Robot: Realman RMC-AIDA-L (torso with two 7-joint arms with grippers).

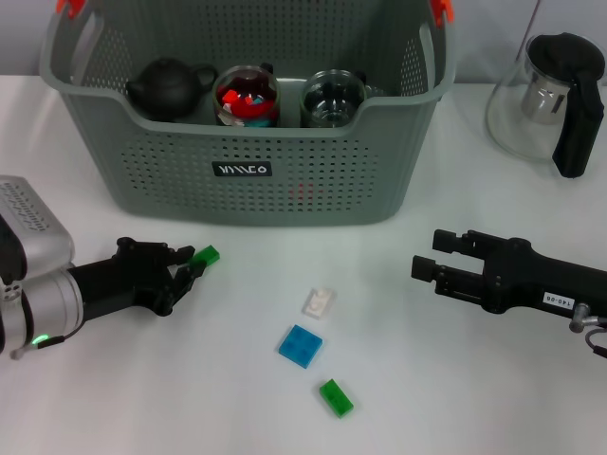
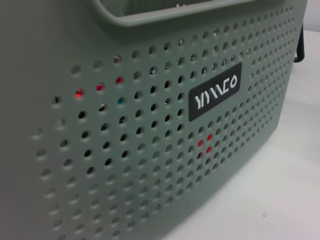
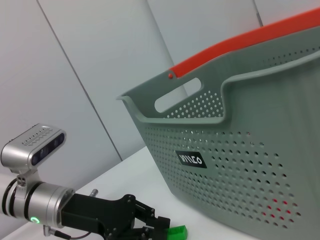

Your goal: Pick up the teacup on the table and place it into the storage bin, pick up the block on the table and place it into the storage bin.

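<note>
The left gripper [image 1: 194, 265] pinched a small green plastic block [image 1: 205, 255] — the grey-green perforated storage bin [image 1: 313, 180] stood just ahead, above it.

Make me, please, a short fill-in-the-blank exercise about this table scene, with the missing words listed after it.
1. The left gripper is shut on a small ____ block.
2. The black label is on the front of the storage ____.
3. The loose blue block lies between a white block and a ____ one.
4. The glass teapot stands on the table, ____ the storage bin.

Missing words: green; bin; green; outside
</note>
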